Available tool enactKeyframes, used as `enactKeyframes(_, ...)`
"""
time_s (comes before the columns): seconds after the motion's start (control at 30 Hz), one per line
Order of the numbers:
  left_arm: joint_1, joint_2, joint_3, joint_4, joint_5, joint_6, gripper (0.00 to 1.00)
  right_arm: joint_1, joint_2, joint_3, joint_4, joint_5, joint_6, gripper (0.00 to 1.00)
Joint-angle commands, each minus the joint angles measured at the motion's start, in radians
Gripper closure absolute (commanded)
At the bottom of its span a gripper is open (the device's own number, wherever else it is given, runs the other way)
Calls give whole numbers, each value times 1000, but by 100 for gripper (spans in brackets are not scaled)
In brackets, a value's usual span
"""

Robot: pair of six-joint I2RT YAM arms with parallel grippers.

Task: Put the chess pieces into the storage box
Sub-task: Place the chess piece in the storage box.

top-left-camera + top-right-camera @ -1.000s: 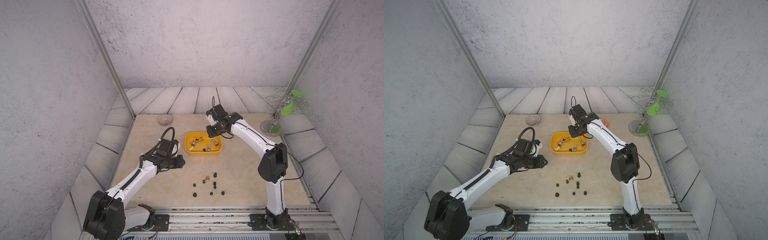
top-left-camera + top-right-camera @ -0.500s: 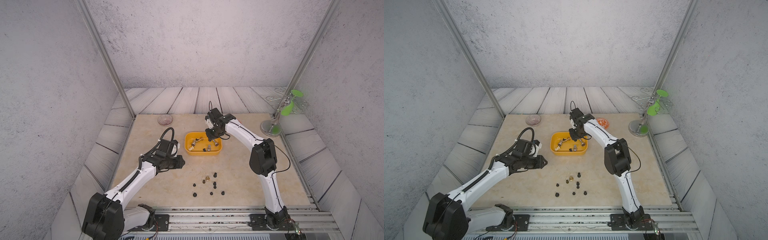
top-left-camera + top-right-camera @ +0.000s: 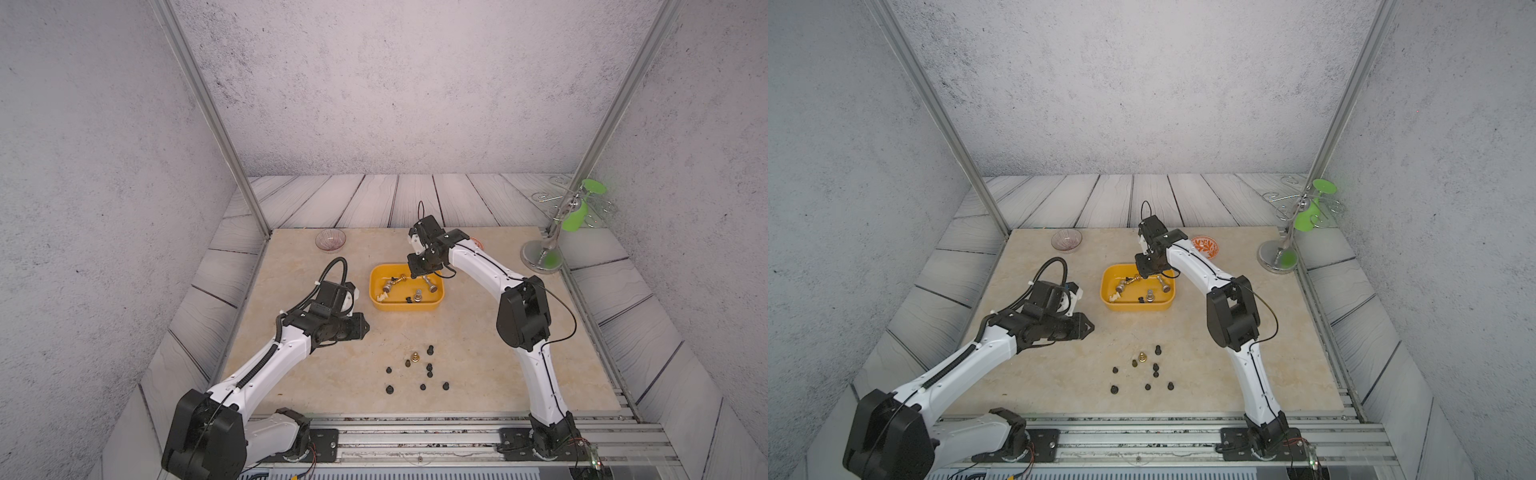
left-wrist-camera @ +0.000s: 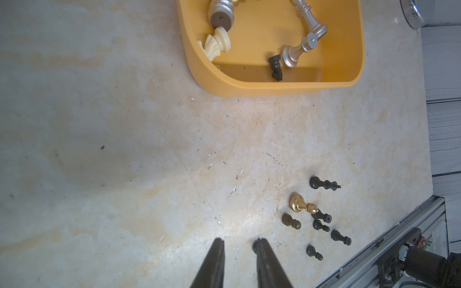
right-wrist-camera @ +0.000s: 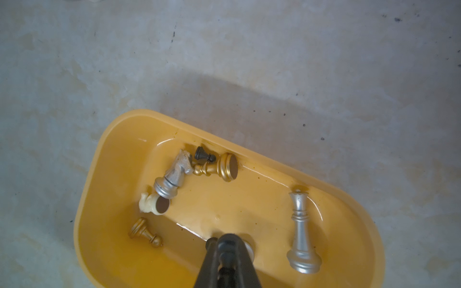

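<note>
left gripper (image 4: 239, 240): jaws apart | right gripper (image 5: 226, 240): clamping black chess piece (image 5: 225, 248) over storage box (image 5: 249, 199)

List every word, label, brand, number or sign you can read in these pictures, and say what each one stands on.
No text can be read in any view.
Storage box: plain, no label.
Chess pieces: no lettering visible.
Tiny white mark on the left arm, on its black wrist link: too small to read.
</note>
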Motion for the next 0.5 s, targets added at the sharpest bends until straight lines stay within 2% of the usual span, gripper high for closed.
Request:
enactKeyframes(0.0,8,-19,-13,-6,2,-3,73,-9,55,10,21,-17,35,87)
enactKeyframes(0.23,8,-24,-15,-7,0,-4,73,-19,56,13,21,-22,46,75)
enactKeyframes(0.47,8,-25,-14,-10,2,-6,73,-23,42,7,20,-29,45,74)
